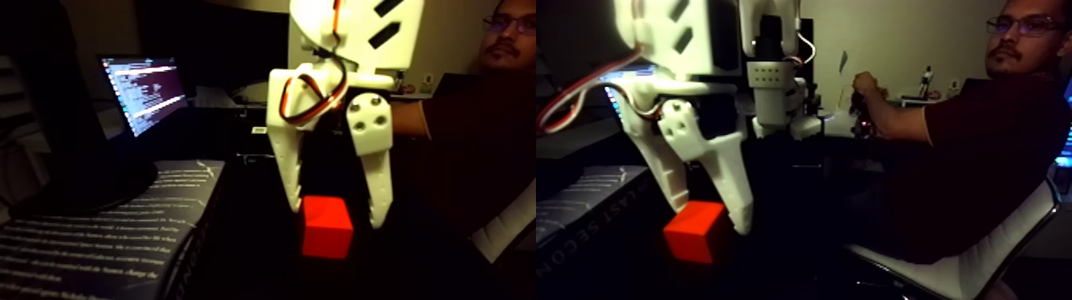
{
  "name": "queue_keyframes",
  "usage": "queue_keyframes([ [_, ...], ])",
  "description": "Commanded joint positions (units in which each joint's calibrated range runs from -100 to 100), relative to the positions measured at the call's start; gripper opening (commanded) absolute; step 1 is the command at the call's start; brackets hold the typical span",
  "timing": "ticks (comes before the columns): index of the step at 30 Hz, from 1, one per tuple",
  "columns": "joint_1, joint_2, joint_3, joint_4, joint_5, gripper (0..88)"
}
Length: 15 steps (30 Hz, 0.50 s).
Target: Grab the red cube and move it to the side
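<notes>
The fixed view holds two pictures side by side. In the left half, the red cube rests on the dark table, and my white gripper hangs over it from above. The gripper is open, with one finger touching the cube's upper left corner. The other finger stands a little clear of its right side. In the right half the same cube sits between the fingertips, and the right finger overlaps its right edge.
A dark book with white print lies at the left, with a lit laptop screen behind it. A person sits on a white chair at the right, one hand on another device. A white arm part stands behind my gripper.
</notes>
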Motion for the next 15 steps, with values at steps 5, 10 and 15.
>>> queue_keyframes([
  [5,-0.11,0.38,-1.33,-0.56,-0.11,28.7],
  [10,0.22,3.24,-3.24,-0.56,-0.22,28.7],
  [15,0.39,3.99,-5.42,-0.56,-0.76,28.7],
])
